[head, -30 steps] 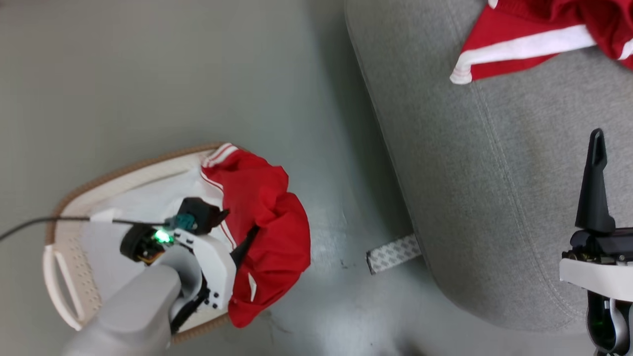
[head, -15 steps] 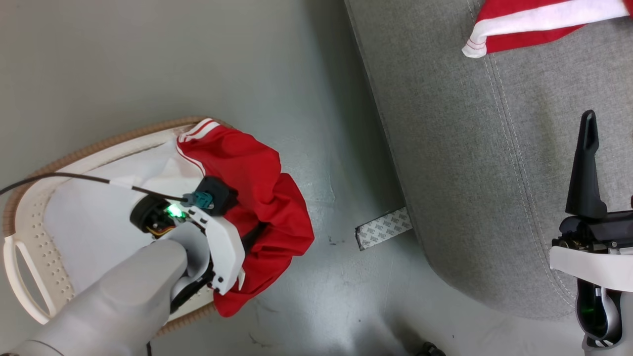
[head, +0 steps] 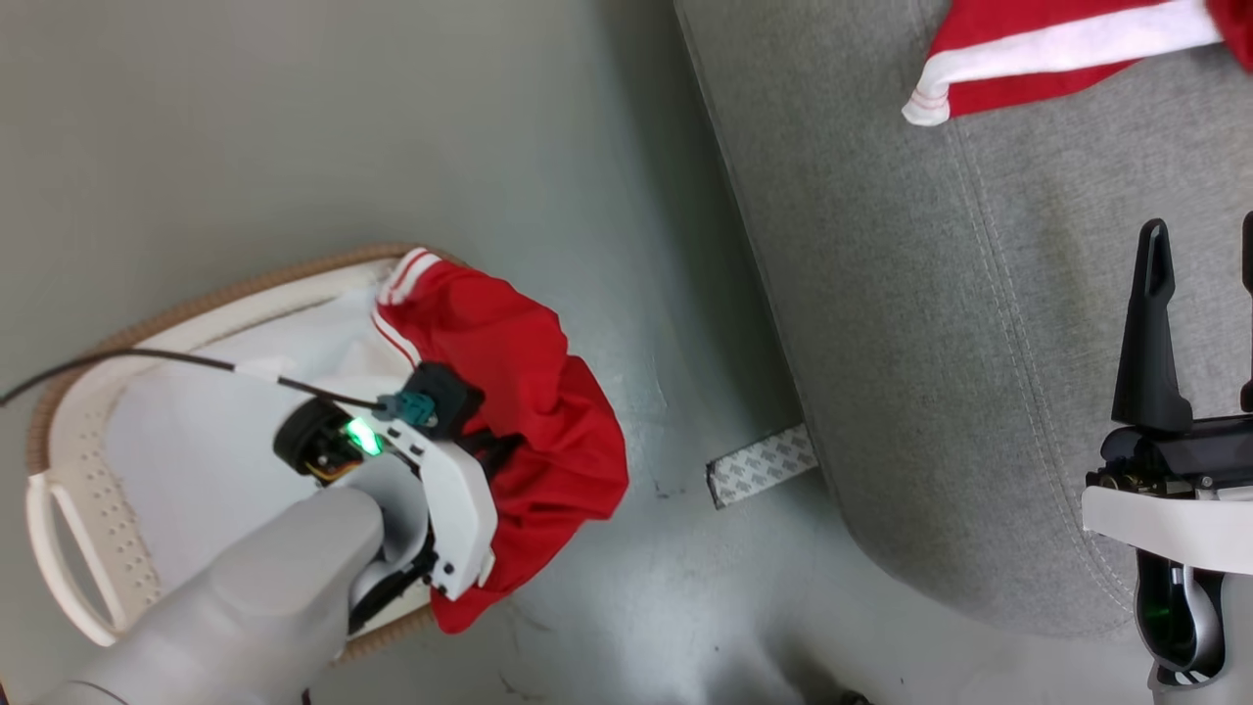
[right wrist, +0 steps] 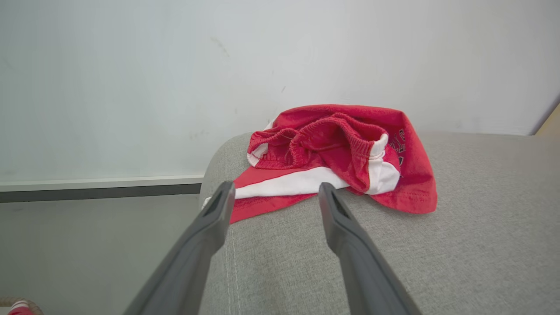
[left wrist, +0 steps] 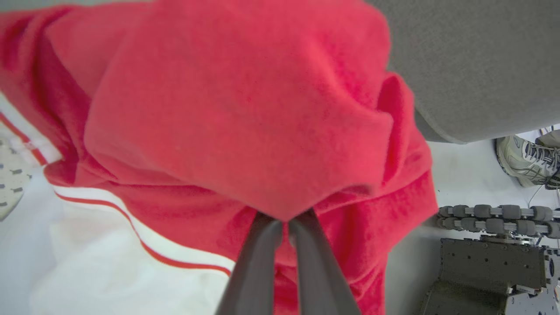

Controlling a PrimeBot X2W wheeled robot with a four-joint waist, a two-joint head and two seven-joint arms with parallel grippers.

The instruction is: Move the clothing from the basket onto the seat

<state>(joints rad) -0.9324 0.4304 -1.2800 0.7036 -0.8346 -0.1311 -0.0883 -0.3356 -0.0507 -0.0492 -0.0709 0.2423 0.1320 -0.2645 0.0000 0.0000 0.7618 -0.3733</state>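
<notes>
One piece of red clothing (head: 519, 392) with white stripes hangs over the right rim of the cream basket (head: 196, 304) on the floor. In the left wrist view my left gripper (left wrist: 286, 221) is shut on a fold of this red clothing (left wrist: 245, 131), its fingers pressed together with cloth pinched at the tips. A second red garment (head: 1057, 49) lies at the far end of the grey seat (head: 979, 343). My right gripper (head: 1202, 245) hovers open over the seat. In the right wrist view the right gripper (right wrist: 275, 189) points at that garment (right wrist: 341, 148) and holds nothing.
White cloth (head: 215, 421) lines the basket's inside. A patterned strip (head: 762, 465) lies on the grey floor between basket and seat. The left wrist view shows my wheeled base (left wrist: 494, 214) and a person's shoe (left wrist: 525, 159). A pale wall (right wrist: 175, 65) stands behind the seat.
My left gripper reached further onto the red clothing at the basket's rim and closed on a fold of it. The camera shifted slightly. The right gripper stays open.
</notes>
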